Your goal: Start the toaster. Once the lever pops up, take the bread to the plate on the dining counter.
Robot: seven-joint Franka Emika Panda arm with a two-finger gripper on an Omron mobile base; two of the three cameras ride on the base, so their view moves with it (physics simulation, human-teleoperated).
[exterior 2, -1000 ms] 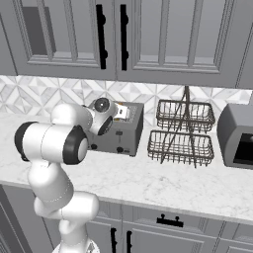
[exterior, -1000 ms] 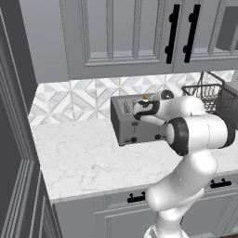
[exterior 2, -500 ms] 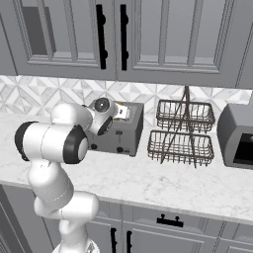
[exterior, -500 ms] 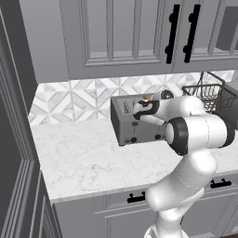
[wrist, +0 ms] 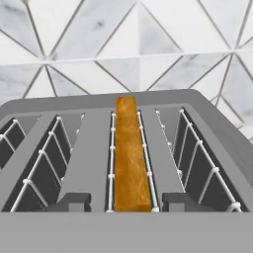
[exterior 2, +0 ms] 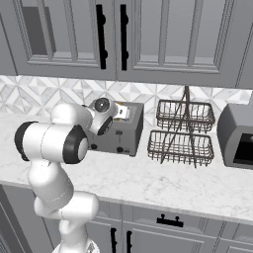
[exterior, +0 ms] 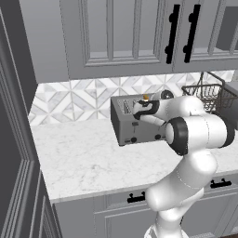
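I have the gripper (wrist: 126, 205) poised over the toaster (exterior: 139, 122), which sits on the marble worktop (exterior: 93, 162) against the tiled backsplash (exterior: 74, 100). The bread (wrist: 130, 155) stands on edge in the third slot from the left in the hand view, running from 6 o'clock up toward 12, right between my two fingertips (wrist: 74, 201). The tips sit either side of the slice with a gap on each side, not pressed against it, so I read them as apart and holding nothing.

I judge this to be the pick-up step: the slice stands proud of the slot, so the next move calls for closing squarely on it and lifting straight up, clear of the wire guides, before heading for the plate.

The left base view shows the toaster's front face with a dark lever (exterior: 135, 124) and knobs below it, which the hand view hides. The right base view adds a wire basket rack (exterior 2: 184, 132) at 3 o'clock of the toaster and a grey appliance (exterior 2: 238, 136) beyond it.
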